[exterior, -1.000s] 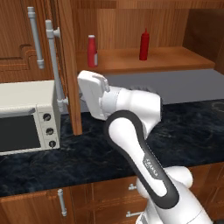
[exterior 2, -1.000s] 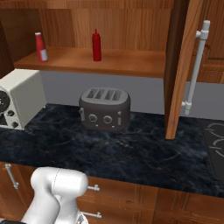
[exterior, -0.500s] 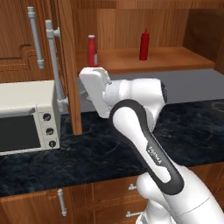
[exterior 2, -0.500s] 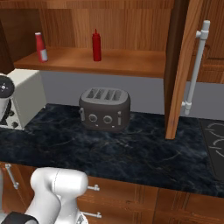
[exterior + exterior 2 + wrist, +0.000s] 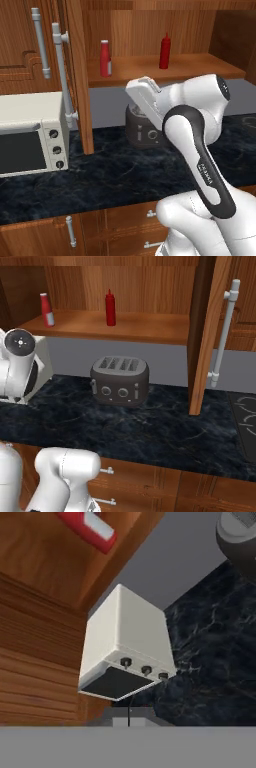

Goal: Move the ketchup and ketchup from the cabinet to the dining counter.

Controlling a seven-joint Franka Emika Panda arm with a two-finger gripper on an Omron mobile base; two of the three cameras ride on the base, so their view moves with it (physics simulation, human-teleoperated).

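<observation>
Two ketchup bottles (image 5: pixel 105 58) shelved (cabinet (image 5: pixel 150 30))

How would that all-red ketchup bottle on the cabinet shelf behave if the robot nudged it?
The all-red ketchup bottle stands upright, tall and narrow on a small base, so a nudge near its cone top would probably tip it. Its round body would likely roll along the shelf once down. It looks like squeezable plastic, probably light.
</observation>
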